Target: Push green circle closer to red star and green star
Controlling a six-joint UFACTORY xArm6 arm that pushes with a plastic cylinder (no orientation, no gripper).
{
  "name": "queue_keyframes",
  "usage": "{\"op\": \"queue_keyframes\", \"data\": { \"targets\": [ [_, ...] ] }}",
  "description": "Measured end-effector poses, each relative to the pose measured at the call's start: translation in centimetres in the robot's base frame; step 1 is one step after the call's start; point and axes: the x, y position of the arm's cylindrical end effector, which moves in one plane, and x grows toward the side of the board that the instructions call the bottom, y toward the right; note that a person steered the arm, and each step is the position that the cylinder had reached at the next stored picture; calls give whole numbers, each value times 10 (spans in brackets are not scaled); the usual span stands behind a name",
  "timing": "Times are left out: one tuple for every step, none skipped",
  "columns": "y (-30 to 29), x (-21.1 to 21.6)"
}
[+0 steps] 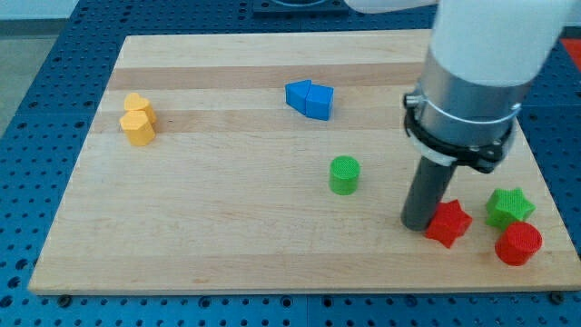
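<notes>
The green circle [344, 174] stands on the wooden board [227, 227] a little right of centre. The red star [448, 222] lies at the lower right, with the green star [508, 207] to its right. My tip [418, 223] rests on the board, touching or almost touching the red star's left side. It is to the lower right of the green circle and apart from it. The rod hangs from a large white and grey arm that fills the upper right.
A red circle [518, 243] sits just below the green star near the board's right edge. Two blue blocks [309, 98] lie together at the top centre. Two yellow blocks [138, 119] sit together at the left.
</notes>
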Motion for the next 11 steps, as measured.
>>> {"op": "queue_keyframes", "data": {
  "targets": [
    [20, 6],
    [6, 6],
    [-53, 6],
    [-104, 0],
    [-123, -33],
    [-118, -67],
    [-97, -73],
    [-68, -73],
    [-45, -66],
    [-37, -47],
    [-20, -44]
  ]
}}
